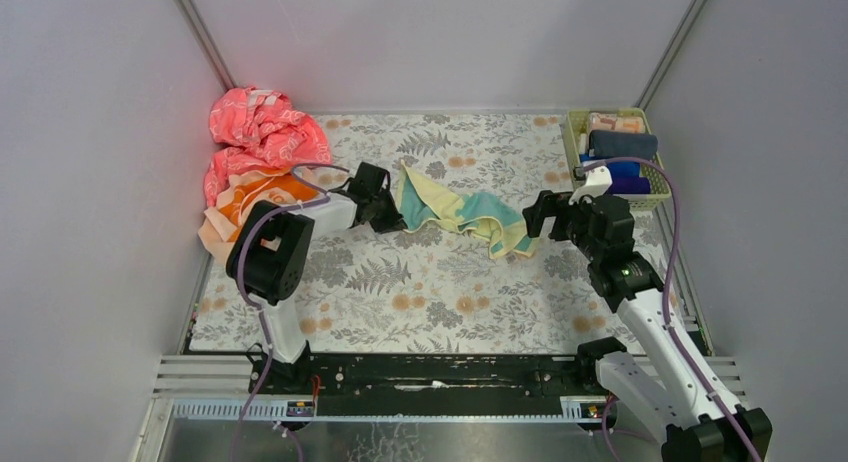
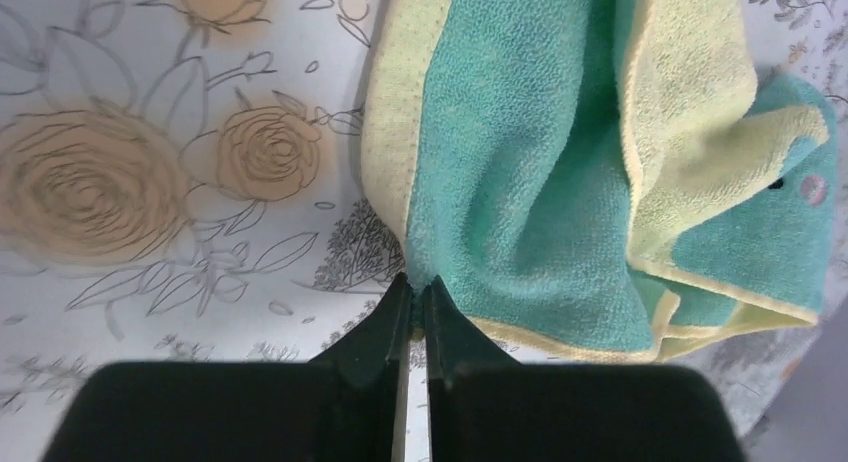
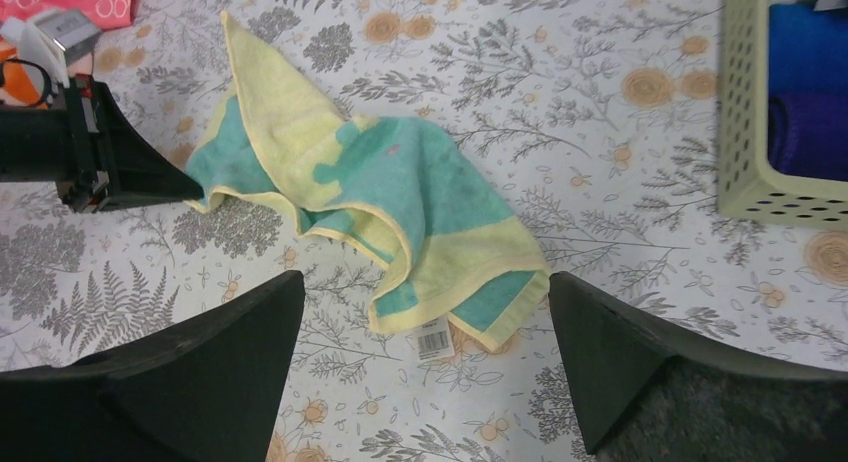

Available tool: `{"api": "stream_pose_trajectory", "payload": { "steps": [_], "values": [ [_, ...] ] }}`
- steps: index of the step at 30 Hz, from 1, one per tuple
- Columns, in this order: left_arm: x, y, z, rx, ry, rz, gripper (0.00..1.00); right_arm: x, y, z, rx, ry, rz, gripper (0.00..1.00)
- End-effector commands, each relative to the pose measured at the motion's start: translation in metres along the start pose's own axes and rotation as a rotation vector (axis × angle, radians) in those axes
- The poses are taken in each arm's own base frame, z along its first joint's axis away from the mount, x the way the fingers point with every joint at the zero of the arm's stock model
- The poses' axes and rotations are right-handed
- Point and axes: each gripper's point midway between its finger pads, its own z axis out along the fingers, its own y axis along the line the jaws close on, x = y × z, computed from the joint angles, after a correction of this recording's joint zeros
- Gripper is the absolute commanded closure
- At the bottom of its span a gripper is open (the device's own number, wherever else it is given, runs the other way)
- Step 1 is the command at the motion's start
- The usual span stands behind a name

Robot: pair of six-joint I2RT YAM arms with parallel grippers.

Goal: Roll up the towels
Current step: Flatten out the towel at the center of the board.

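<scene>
A teal and pale yellow towel (image 1: 460, 210) lies crumpled on the flower-print mat, stretched from centre-left to centre-right. My left gripper (image 1: 395, 220) is shut on the towel's left edge; in the left wrist view the fingertips (image 2: 418, 282) pinch the teal cloth (image 2: 520, 182). My right gripper (image 1: 535, 217) is open and empty, high above the towel's right corner (image 3: 400, 202), jaws wide apart (image 3: 425, 282). The orange and peach towel (image 1: 250, 197) lies bunched at the mat's left edge, behind my left arm.
A pink-red patterned cloth (image 1: 265, 132) is heaped at the back left, partly on the orange towel. A pale green perforated basket (image 1: 572, 147) holding blue and other rolled cloths stands at the back right, and shows in the right wrist view (image 3: 745, 182). A white label (image 3: 433, 339) sticks out from the towel's near corner.
</scene>
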Motion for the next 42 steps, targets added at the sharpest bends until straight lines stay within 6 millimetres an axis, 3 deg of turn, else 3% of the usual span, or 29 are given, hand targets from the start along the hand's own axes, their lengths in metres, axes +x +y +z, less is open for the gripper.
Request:
{"api": "stream_pose_trajectory", "payload": {
  "steps": [1, 5, 8, 10, 12, 13, 15, 18, 22, 26, 28, 34, 42],
  "values": [
    [-0.029, -0.006, -0.044, -0.097, -0.101, 0.108, 1.00, 0.002, 0.014, 0.008, -0.068, 0.017, 0.032, 0.02],
    [-0.040, 0.025, -0.107, -0.313, -0.195, 0.210, 1.00, 0.013, 0.017, 0.016, -0.082, 0.084, 0.049, 0.03],
    [-0.031, 0.055, -0.140, -0.445, -0.211, 0.232, 0.89, 0.028, 0.024, 0.026, -0.121, 0.166, 0.068, 0.06],
    [-0.020, 0.074, -0.149, -0.492, -0.216, 0.221, 0.78, 0.038, 0.028, 0.032, -0.145, 0.225, 0.086, 0.09],
    [-0.011, 0.089, -0.154, -0.521, -0.229, 0.195, 0.56, 0.050, 0.033, 0.039, -0.171, 0.285, 0.098, 0.13],
    [-0.007, 0.098, -0.155, -0.536, -0.231, 0.187, 0.52, 0.059, 0.034, 0.043, -0.177, 0.322, 0.101, 0.15],
    [-0.006, 0.100, -0.156, -0.521, -0.244, 0.161, 0.47, 0.070, 0.038, 0.049, -0.187, 0.372, 0.091, 0.20],
    [-0.009, 0.086, -0.158, -0.444, -0.258, 0.139, 0.40, 0.088, 0.040, 0.056, -0.155, 0.448, 0.052, 0.25],
    [-0.014, 0.056, -0.153, -0.298, -0.261, 0.135, 0.39, 0.112, 0.030, 0.062, -0.078, 0.550, 0.056, 0.34],
    [-0.017, 0.032, -0.128, -0.196, -0.214, 0.145, 0.40, 0.131, 0.028, 0.066, -0.024, 0.617, 0.098, 0.43],
    [-0.017, 0.031, -0.113, -0.191, -0.186, 0.146, 0.41, 0.141, 0.023, 0.066, 0.029, 0.645, 0.122, 0.50],
    [-0.004, 0.057, -0.077, -0.260, -0.106, 0.146, 0.46, 0.160, 0.027, 0.066, 0.137, 0.662, 0.154, 0.54],
    [0.028, 0.104, -0.062, -0.379, -0.017, 0.113, 0.51, 0.183, 0.020, 0.069, 0.285, 0.653, 0.091, 0.52]
  ]
}}
